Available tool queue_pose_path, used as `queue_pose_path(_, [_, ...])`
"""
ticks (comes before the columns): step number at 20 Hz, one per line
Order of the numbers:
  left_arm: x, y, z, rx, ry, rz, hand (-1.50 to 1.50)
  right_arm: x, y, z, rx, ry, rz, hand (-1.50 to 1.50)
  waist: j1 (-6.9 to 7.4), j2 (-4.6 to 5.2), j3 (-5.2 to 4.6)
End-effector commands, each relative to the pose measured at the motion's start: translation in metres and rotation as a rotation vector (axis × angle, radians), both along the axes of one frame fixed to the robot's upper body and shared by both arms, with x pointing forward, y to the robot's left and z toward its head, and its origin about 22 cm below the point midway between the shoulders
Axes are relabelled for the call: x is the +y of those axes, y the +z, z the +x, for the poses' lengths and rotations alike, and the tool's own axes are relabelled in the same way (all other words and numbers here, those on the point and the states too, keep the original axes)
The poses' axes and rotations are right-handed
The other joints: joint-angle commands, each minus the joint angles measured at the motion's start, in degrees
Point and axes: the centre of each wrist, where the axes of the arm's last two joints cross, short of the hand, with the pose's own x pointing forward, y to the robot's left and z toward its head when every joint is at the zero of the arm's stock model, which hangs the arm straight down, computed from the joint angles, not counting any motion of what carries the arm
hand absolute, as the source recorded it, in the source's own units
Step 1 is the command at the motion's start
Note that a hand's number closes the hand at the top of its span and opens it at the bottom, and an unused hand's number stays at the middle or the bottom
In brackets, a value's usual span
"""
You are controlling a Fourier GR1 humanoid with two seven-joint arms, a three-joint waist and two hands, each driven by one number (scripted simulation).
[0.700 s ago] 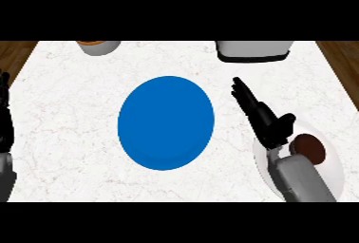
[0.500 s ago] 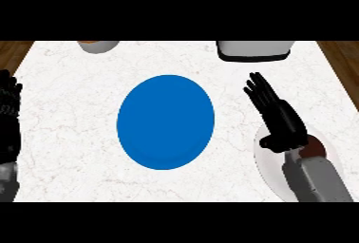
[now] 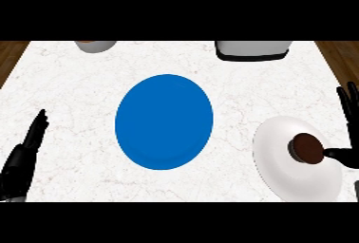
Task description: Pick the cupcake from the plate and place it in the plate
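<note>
Left hand (image 3: 21, 159) at lower-left edge of the white marble counter (image 3: 77, 80), fingers straight and pointing up-counter, holding nothing; a grey cup (image 3: 95, 45) shows partly at the far edge above it. Blue plate (image 3: 164, 121) sits mid-counter with nothing on it, a white and black appliance (image 3: 252, 50) at the far edge to its upper right, and the white plate (image 3: 298, 159) lies lower right, apart from the blue one. Cupcake (image 3: 307, 147), brown, rests on the white plate's right half; right hand (image 3: 347, 142) at the right edge is open, fingers extended upward, thumb just beside the cupcake, contact not determinable.
</note>
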Motion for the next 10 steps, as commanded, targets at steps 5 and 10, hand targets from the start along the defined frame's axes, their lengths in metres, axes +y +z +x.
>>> queue_pose_path(5, [-0.009, -0.011, -0.007, 0.03, -0.044, 0.006, 0.0, -0.094, 0.004, -0.09, -0.085, 0.021, -0.001, -1.5, 1.06, 0.12, -0.07])
queue_pose_path(10, [0.004, 0.007, 0.011, 0.028, -0.023, 0.02, 0.0, -0.113, 0.047, -0.077, 0.069, 0.139, -0.323, -1.5, 1.41, 0.34, -0.1])
